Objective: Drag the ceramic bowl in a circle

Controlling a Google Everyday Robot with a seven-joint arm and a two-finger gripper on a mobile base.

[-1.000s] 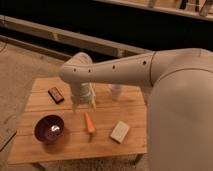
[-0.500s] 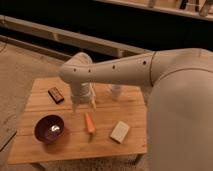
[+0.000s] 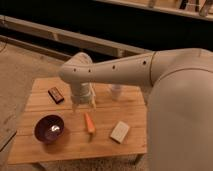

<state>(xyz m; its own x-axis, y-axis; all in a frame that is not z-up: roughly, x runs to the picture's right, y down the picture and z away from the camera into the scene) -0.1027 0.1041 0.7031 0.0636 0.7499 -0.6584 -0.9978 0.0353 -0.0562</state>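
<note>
The ceramic bowl (image 3: 49, 128), dark purple and glossy with a bright glint inside, sits on the front left of the wooden table (image 3: 75, 147). My gripper (image 3: 84, 106) hangs from the white arm over the table's middle, up and to the right of the bowl and apart from it. Its fingers point down, spread open, with nothing between them. Their tips hover well above the top end of the orange carrot (image 3: 89, 122).
A dark snack bar (image 3: 55, 94) lies at the back left of the table. A white cup (image 3: 116, 91) stands at the back, and a pale block (image 3: 120, 131) lies front right. My bulky white arm covers the right side of the view.
</note>
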